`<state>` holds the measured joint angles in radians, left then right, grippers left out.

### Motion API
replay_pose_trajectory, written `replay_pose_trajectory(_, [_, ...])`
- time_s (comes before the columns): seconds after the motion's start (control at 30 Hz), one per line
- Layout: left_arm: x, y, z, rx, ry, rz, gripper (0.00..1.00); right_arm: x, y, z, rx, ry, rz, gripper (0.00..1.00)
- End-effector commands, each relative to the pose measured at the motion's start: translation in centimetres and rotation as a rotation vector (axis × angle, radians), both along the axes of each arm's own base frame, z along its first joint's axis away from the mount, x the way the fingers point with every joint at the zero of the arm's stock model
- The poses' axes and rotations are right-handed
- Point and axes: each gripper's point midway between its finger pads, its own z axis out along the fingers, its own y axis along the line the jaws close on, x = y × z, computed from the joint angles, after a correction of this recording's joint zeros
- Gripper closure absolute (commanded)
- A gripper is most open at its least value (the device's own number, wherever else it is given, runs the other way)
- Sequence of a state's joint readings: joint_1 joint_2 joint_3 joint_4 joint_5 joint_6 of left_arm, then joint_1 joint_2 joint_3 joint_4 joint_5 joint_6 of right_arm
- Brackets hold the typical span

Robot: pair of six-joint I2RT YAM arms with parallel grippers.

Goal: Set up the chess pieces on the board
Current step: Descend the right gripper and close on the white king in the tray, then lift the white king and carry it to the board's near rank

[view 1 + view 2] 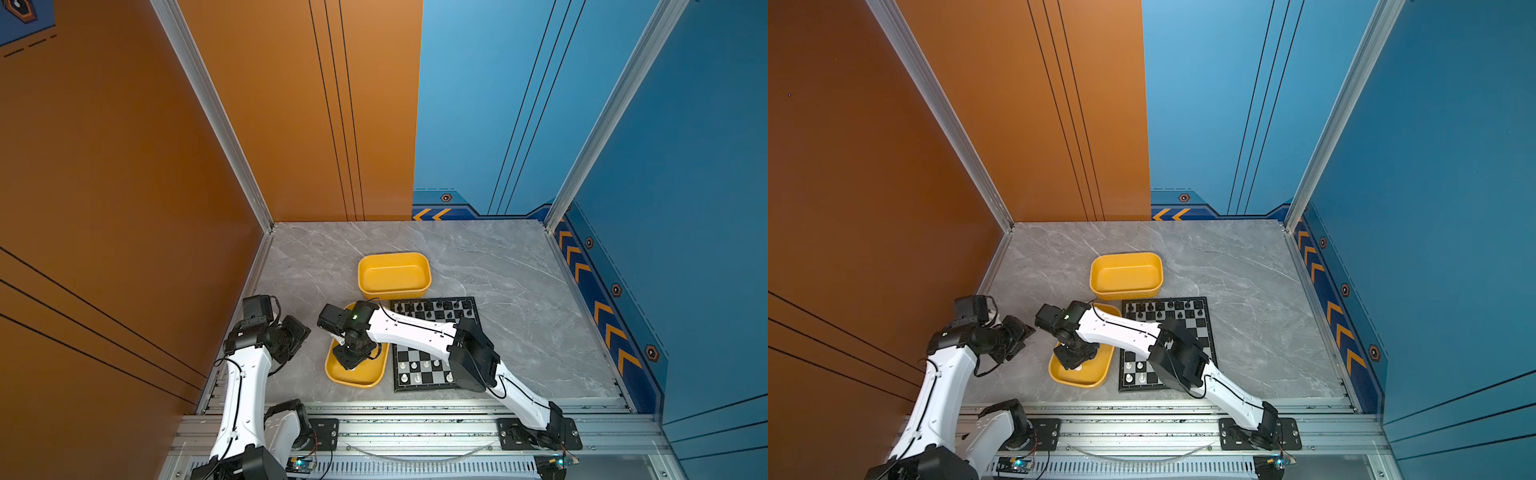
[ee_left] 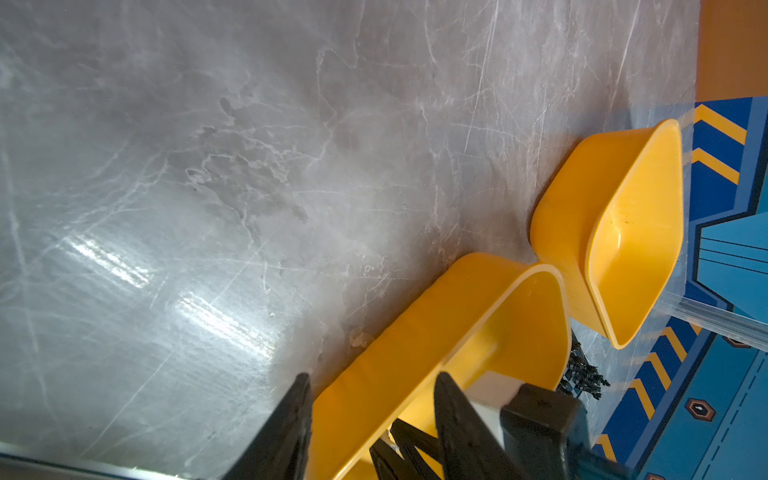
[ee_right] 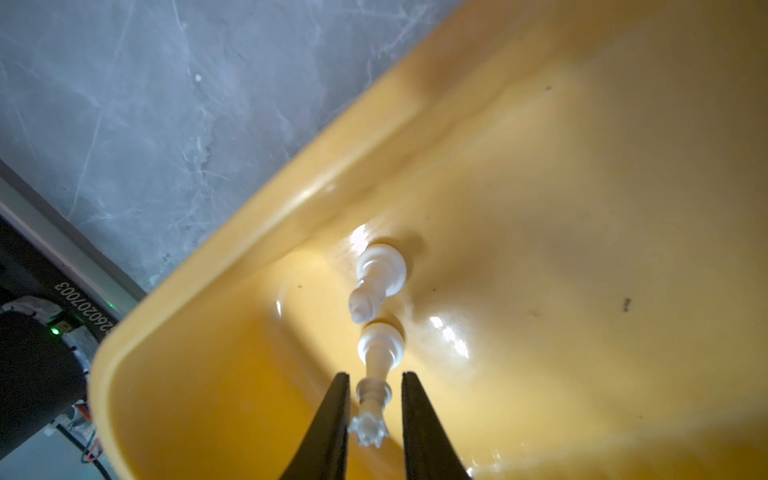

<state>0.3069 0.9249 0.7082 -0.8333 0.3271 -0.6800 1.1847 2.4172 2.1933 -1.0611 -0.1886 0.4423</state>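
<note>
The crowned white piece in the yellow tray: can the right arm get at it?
Probably yes. The right gripper hangs inside the yellow tray, its open jaws either side of the crowned white piece, nothing between; the second white piece lies clear of them.

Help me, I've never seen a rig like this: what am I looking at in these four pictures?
Two white robot arms stand at a grey table. Two pictures look down from overhead; the others come from cameras on the wrists. On the table lie a chessboard, with black pieces at its far side and white pieces near, and two yellow trays. The right gripper reaches into the near tray, its jaws open either side of a crowned white piece, not yet gripping. The left gripper is open and empty.
</note>
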Motion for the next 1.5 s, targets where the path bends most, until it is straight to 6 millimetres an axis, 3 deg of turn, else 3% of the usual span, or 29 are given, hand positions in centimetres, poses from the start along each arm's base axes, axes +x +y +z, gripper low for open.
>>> replay_pose_trajectory(0.0, [-0.2, -0.4, -0.1, -0.016, 0.008, -0.018, 0.51, 0.2, 0.2, -0.8, 0.002, 0.01, 0.002, 0.82])
replay_pose_trajectory(0.17, [-0.2, -0.3, -0.2, -0.014, 0.008, -0.018, 0.5, 0.8, 0.0, 0.2, 0.012, -0.005, -0.011, 0.89])
replay_pose_trajectory(0.33, [0.0, -0.2, 0.0, -0.009, -0.005, -0.016, 0.49, 2.4, -1.3, 3.0, 0.021, -0.047, -0.045, 0.89])
replay_pose_trajectory(0.67, [1.3, 0.0, 1.9, 0.018, -0.065, -0.025, 0.48, 7.2, -7.2, 10.9, 0.006, -0.213, -0.146, 0.89])
replay_pose_trajectory(0.87, [2.3, -1.3, 3.5, 0.055, -0.101, -0.083, 0.46, 7.7, -10.9, 14.2, -0.014, -0.28, -0.188, 0.9])
replay_pose_trajectory(1.13, [3.9, -6.6, 5.2, 0.178, -0.121, -0.294, 0.42, 6.2, -17.5, 14.7, -0.092, -0.312, -0.267, 0.9])
replay_pose_trajectory(1.23, [4.5, -8.5, 5.5, 0.196, -0.122, -0.362, 0.42, 5.1, -20.2, 14.0, -0.122, -0.307, -0.303, 0.9])
replay_pose_trajectory(1.47, [5.1, -10.7, 5.6, 0.219, -0.119, -0.42, 0.42, 2.5, -24.2, 12.6, -0.118, -0.292, -0.392, 0.89])
